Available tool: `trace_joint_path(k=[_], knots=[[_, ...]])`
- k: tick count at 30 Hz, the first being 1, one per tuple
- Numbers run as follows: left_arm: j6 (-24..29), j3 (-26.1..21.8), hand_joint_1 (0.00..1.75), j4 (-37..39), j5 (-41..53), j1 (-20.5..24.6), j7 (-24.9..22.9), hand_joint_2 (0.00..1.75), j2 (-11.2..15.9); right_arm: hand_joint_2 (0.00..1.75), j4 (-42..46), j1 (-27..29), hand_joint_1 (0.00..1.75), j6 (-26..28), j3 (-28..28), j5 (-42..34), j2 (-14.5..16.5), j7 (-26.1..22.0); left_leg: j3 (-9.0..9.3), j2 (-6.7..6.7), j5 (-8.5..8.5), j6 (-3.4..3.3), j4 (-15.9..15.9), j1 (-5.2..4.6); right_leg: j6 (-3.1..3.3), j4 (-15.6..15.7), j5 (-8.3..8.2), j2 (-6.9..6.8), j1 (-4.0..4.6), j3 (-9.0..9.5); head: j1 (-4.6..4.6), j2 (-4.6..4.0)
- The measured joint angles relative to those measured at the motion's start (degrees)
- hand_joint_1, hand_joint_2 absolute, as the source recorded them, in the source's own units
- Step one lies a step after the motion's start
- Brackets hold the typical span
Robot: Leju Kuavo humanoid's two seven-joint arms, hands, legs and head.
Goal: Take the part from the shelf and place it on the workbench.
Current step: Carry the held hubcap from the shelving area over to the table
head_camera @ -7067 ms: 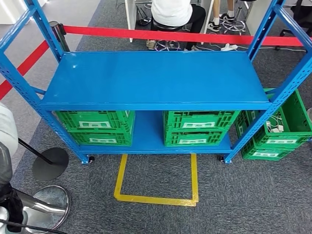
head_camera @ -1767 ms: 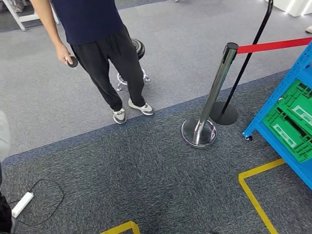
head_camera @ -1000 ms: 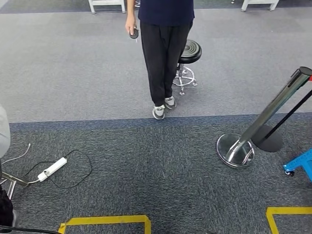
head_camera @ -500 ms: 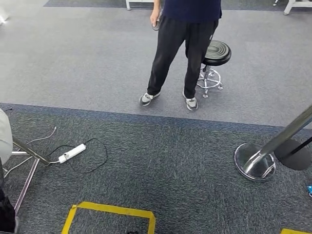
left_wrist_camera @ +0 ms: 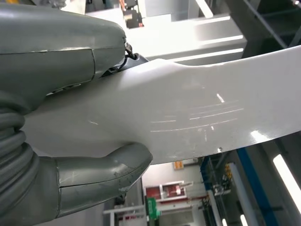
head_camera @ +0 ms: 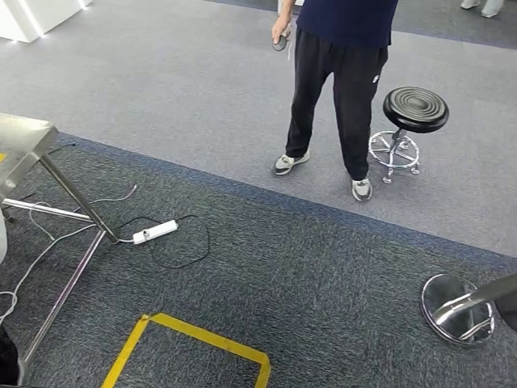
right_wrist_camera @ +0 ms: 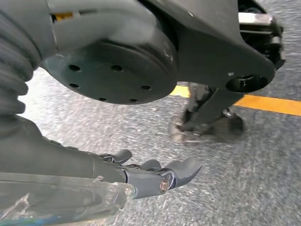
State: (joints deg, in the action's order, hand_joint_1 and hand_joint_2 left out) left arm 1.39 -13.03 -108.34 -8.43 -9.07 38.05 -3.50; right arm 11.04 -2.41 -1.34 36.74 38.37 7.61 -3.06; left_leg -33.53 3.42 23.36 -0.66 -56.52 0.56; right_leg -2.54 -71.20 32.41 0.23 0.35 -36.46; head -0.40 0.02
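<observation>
My left hand [left_wrist_camera: 60, 56] grips a long, glossy white part [left_wrist_camera: 199, 113]; a thick grey thumb [left_wrist_camera: 103, 172] lies on one side of it and grey fingers on the other. The part runs out past the hand across the left wrist view. My right hand [right_wrist_camera: 106, 172] hangs low over the grey carpet, its dark fingers [right_wrist_camera: 174, 174] stretched out with nothing in them. The corner of a steel workbench [head_camera: 21, 133] with slanted legs stands at the left of the head view.
A person [head_camera: 342, 73] in dark clothes stands ahead holding a small black object, a black stool [head_camera: 414, 109] beside them. A white power strip [head_camera: 155, 232] with cables lies by the bench legs. A chrome post base [head_camera: 457, 311] is at right; yellow floor tape [head_camera: 201, 343] is near.
The camera has turned left: the blue shelf has left the picture and the steel workbench corner has come in at the left. The person and stool have drifted to the right.
</observation>
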Motion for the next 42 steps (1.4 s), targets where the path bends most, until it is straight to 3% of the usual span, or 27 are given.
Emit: trace_joint_path(k=[1, 3, 4, 6, 8, 9, 11, 13, 14, 16, 17, 19, 20, 22, 24, 26, 27, 28, 29, 30, 31, 33, 35, 37, 39, 41, 42], knots=[[0.03, -0.01, 1.75, 0.01, -0.27, 0.30, -0.08, 1.75, 0.00, 1.75, 0.00, -0.06, 0.00, -0.05, 0.07, 0.09, 0.00, -0.31, 0.00, 0.82, -0.07, 0.17, -0.04, 0.07, 0.00, 4.24, -2.22, 0.91, -0.19, 1.91, 0.01, 0.00], [0.20, -0.07, 1.75, 0.02, -0.81, 0.94, -0.14, 1.75, 0.01, 1.75, 0.00, -0.14, 0.00, -0.07, 0.15, 0.38, -0.01, -0.92, -0.31, 2.23, -0.27, 0.73, -0.24, 0.06, 0.10, 11.30, -4.66, 3.22, -0.55, 5.02, -0.02, 0.00], [0.35, -0.12, 1.75, 0.02, -0.99, 1.19, -0.15, 1.75, 0.03, 1.75, 0.00, -0.21, 0.00, -0.07, 0.16, 0.50, -0.05, -1.17, -0.56, 2.78, -0.44, 1.10, -0.25, 0.07, 0.26, 12.73, -4.85, 3.92, -0.60, 5.66, -0.03, 0.00], [0.72, -0.25, 1.75, 0.01, -1.49, 1.41, -0.21, 1.75, 0.08, 1.75, 0.02, -0.38, 0.00, -0.04, 0.19, 0.62, -0.26, -1.54, -1.04, 3.82, -0.96, 1.91, -0.04, 0.25, 1.00, 13.00, -4.94, 3.34, -0.45, 5.80, -0.07, 0.00], [0.96, -0.32, 1.75, 0.00, -2.17, 1.46, -0.50, 1.75, 0.10, 1.75, 0.07, -0.47, 0.00, 0.06, 0.23, 0.66, -0.59, -1.62, -1.73, 2.26, -0.38, 2.47, -0.90, 0.23, 1.89, 13.26, -5.41, 2.15, -0.44, 5.85, -0.27, 0.00], [1.01, -0.30, 1.75, 0.01, -2.43, 1.60, -0.78, 1.75, 0.09, 1.75, 0.09, -0.44, 0.00, 0.12, 0.25, 0.67, -0.75, -1.60, -2.67, 0.65, 0.90, 2.64, -2.84, 0.12, 2.25, 13.44, -5.61, 1.49, -0.47, 5.80, -0.40, 0.00], [1.03, -0.14, 1.75, 0.14, -2.51, 1.88, -1.30, 1.75, 0.10, 1.75, 0.11, -0.26, 0.00, 0.23, 0.32, 0.67, -1.15, -1.49, -5.90, -2.20, 4.83, 2.92, -10.07, -0.01, 2.63, 13.55, -5.72, 0.11, -0.32, 5.61, -0.68, 0.00], [1.11, 0.06, 1.75, 0.38, -2.26, 1.98, -1.51, 1.75, 0.20, 1.75, 0.11, -0.06, 0.00, 0.33, 0.61, 0.50, -1.52, -1.39, -8.63, -2.74, 7.12, 3.08, -16.38, 0.00, 2.72, 13.54, -5.69, -1.46, -0.21, 5.45, -0.68, 0.00], [1.16, 0.12, 1.75, 0.49, -2.14, 2.02, -1.52, 1.75, 0.28, 1.75, 0.11, -0.01, 0.00, 0.36, 0.82, 0.32, -1.63, -1.37, -8.64, -2.82, 6.73, 3.09, -16.78, 0.00, 2.72, 13.54, -5.67, -2.24, -0.19, 5.44, -0.68, 0.00], [1.23, 0.18, 1.75, 0.60, -1.91, 2.32, -1.52, 1.75, 0.49, 1.75, 0.11, -0.06, 0.00, 0.33, 1.27, -0.26, -1.70, -1.31, -5.34, -3.96, 3.45, 2.92, -11.07, -0.07, 2.62, 13.53, -5.56, -3.64, -0.16, 5.58, -0.69, 0.00], [1.28, 0.22, 1.75, 0.61, -1.81, 2.69, -1.52, 1.75, 0.62, 1.75, 0.11, -0.09, 0.00, 0.29, 1.51, -0.65, -1.70, -1.26, -3.04, -5.64, 1.97, 2.82, -6.84, -0.26, 2.44, 13.46, -5.42, -4.26, 0.01, 5.68, -0.73, 0.00], [1.46, 0.45, 1.75, 0.66, -1.68, 3.66, -1.63, 1.75, 0.86, 1.75, 0.11, -0.17, 0.00, 0.15, 2.14, -1.52, -1.70, -1.19, -0.17, -7.98, 0.61, 2.11, -1.16, -0.59, 1.99, 13.36, -5.07, -5.49, 0.46, 5.77, -0.68, 0.00], [1.57, 0.56, 1.75, 0.69, -1.65, 4.01, -1.72, 1.75, 0.95, 1.75, 0.11, -0.20, 0.00, 0.07, 2.46, -1.92, -1.70, -1.18, 0.09, -8.17, 0.71, 1.74, -0.33, -0.75, 1.76, 13.38, -4.93, -6.13, 0.66, 5.87, -0.63, 0.00], [1.69, 0.67, 1.75, 0.77, -1.59, 4.26, -1.86, 1.75, 1.15, 1.75, 0.12, -0.36, 0.00, -0.04, 2.99, -2.37, -1.69, -1.16, -0.07, -6.67, 0.54, 0.94, -0.12, -0.66, 1.25, 13.46, -4.65, -7.03, 0.64, 6.18, -0.52, 0.00], [1.72, 0.69, 1.75, 0.82, -1.54, 4.57, -1.93, 1.75, 1.28, 1.75, 0.14, -0.44, 0.00, -0.08, 3.34, -2.49, -1.68, -1.16, -0.08, -5.29, 0.29, 0.21, 0.05, -0.33, 0.54, 10.98, -2.95, -4.80, 0.41, 5.26, -0.35, 0.00], [1.72, 0.78, 1.75, 0.89, -1.51, 4.94, -1.99, 1.75, 1.28, 1.75, 0.15, -0.40, 0.00, -0.09, 3.68, -2.50, -1.67, -1.17, -0.20, -3.95, 0.13, -0.29, 0.08, -0.12, 0.06, 3.77, 0.66, -1.47, 0.16, 1.86, -0.11, 0.00], [1.72, 0.83, 1.75, 0.94, -1.51, 5.03, -2.03, 1.75, 1.27, 1.75, 0.15, -0.31, 0.00, -0.11, 3.83, -2.50, -1.67, -1.16, -0.29, -3.20, 0.09, -0.39, 0.07, -0.11, -0.03, -0.36, 2.29, -0.77, 0.09, -0.24, -0.07, 0.00], [1.72, 0.89, 1.75, 1.02, -1.51, 5.05, -2.03, 1.75, 1.27, 1.75, 0.15, -0.21, 0.00, -0.13, 3.95, -2.50, -1.66, -1.13, -0.34, -2.38, 0.05, -0.41, 0.06, -0.10, -0.09, -3.20, 3.01, -0.52, 0.06, -1.81, -0.07, 0.00], [1.72, 0.93, 1.75, 1.10, -1.51, 5.05, -2.03, 1.75, 1.28, 1.75, 0.15, -0.10, 0.00, -0.14, 4.04, -2.52, -1.66, -1.09, -0.36, -1.54, 0.02, -0.37, 0.04, -0.07, -0.10, -3.92, 2.56, -0.44, 0.03, -2.42, -0.06, 0.00], [1.72, 0.96, 1.75, 1.17, -1.51, 5.06, -2.03, 1.75, 1.28, 1.75, 0.15, -0.04, 0.00, -0.15, 4.10, -2.61, -1.66, -1.08, -0.34, -0.67, -0.03, -0.30, 0.02, -0.02, -0.07, -2.25, 1.01, -0.29, -0.03, -1.89, -0.08, 0.00], [1.72, 0.98, 1.75, 1.24, -1.51, 5.08, -2.03, 1.75, 1.28, 1.75, 0.15, -0.03, 0.00, -0.17, 4.19, -2.77, -1.66, -1.13, -0.30, 0.15, -0.08, -0.16, -0.01, 0.06, -0.06, 1.45, -1.25, 0.25, -0.16, -0.32, -0.08, 0.00], [1.78, 1.01, 1.75, 1.27, -1.45, 5.27, -2.03, 1.75, 1.29, 1.75, 0.12, -0.06, 0.00, -0.30, 4.46, -3.25, -1.39, -1.29, -0.45, 1.62, -0.19, 0.33, -0.19, 0.10, -0.10, 9.53, -4.62, 3.23, -0.71, 3.17, -0.09, 0.00], [1.92, 1.08, 1.75, 1.28, -1.25, 5.59, -2.05, 1.75, 1.32, 1.75, 0.08, -0.11, 0.00, -0.41, 4.87, -3.57, -0.90, -1.10, -0.88, 2.91, -0.47, 1.13, -0.19, 0.15, 0.22, 12.83, -5.38, 5.00, -0.92, 4.76, -0.11, 0.00], [2.19, 1.16, 1.75, 1.28, -1.00, 5.76, -2.20, 1.75, 1.49, 1.75, 0.07, -0.18, 0.00, -0.36, 5.27, -3.63, -0.41, -0.36, -1.27, 3.96, -0.92, 1.98, 0.05, 0.41, 1.08, 13.00, -5.68, 3.74, -0.76, 5.00, -0.11, 0.00], [2.53, 1.24, 1.75, 1.28, -0.77, 5.99, -2.33, 1.75, 1.80, 1.75, 0.07, -0.21, 0.00, -0.31, 5.51, -3.58, 0.00, 0.27, -2.18, 2.13, 0.12, 2.51, -1.44, 0.31, 1.94, 13.33, -6.11, 2.38, -0.78, 5.00, -0.39, 0.00], [2.73, 1.42, 1.75, 1.30, -0.64, 6.48, -2.36, 1.75, 2.10, 1.75, 0.07, -0.15, 0.00, -0.36, 5.64, -3.49, 0.22, 0.32, -4.96, -1.30, 3.67, 2.81, -7.43, 0.04, 2.45, 13.51, -6.25, 0.92, -0.68, 4.89, -0.75, 0.00], [2.77, 1.51, 1.75, 1.34, -0.62, 6.69, -2.38, 1.75, 2.22, 1.75, 0.07, -0.05, 0.00, -0.42, 5.72, -3.40, 0.28, 0.11, -6.80, -2.21, 5.61, 2.94, -11.52, 0.03, 2.56, 13.51, -6.23, 0.12, -0.60, 4.81, -0.82, 0.00]])
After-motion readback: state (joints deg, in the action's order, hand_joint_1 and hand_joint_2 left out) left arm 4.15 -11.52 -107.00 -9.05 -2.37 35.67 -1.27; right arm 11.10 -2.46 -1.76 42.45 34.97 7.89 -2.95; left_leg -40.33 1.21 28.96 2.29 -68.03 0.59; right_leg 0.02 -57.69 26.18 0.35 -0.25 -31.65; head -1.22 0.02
